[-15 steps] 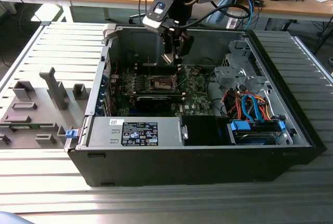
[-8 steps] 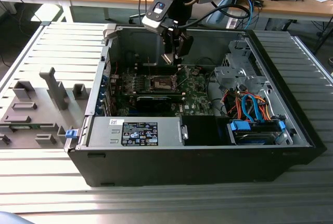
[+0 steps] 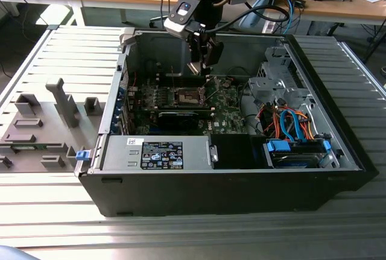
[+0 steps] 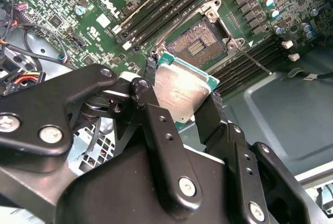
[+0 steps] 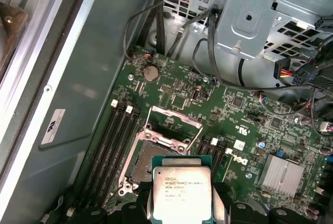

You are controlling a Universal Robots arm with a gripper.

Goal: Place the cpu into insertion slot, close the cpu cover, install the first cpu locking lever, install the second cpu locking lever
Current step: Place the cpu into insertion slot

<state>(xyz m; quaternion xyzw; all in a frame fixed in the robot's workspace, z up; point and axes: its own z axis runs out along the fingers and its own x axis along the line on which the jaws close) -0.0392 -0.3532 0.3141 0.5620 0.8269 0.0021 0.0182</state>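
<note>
The gripper point(image 4: 182, 95) was clamped on the cpu point(image 4: 179, 89). Its two black fingers point(image 4: 209, 116) pressed on opposite edges of the chip, and the dull silver top faced the camera in both wrist views. In the first wrist view the cpu point(image 5: 182, 193) hung above the green circuit board point(image 5: 208, 99), beside the insertion slot point(image 5: 143, 161) and not yet over it, with clear air between chip and board.

In the exterior view the gripper point(image 3: 202, 61) stood in the upper middle of the frame, inside the open computer case point(image 3: 211, 193). The insertion slot point(image 3: 187, 96) lay just below it, a little toward the exterior view's left.

The slot point(image 4: 200, 44) appeared empty, with its field of contacts bare. The cpu cover point(image 5: 167, 139) seemed to be raised on its hinge at the right side of the socket in the exterior view. A thin metal lever point(image 4: 252, 60) lay swung away from the socket rim.

I judged that the first step was in hand: the chip was carried but not yet seated, and cover and levers were not yet done. This placing called for the chip to be centred over the socket, squared to its rim and kept level, then lowered softly, because a tilted chip could damage the contacts.
</note>
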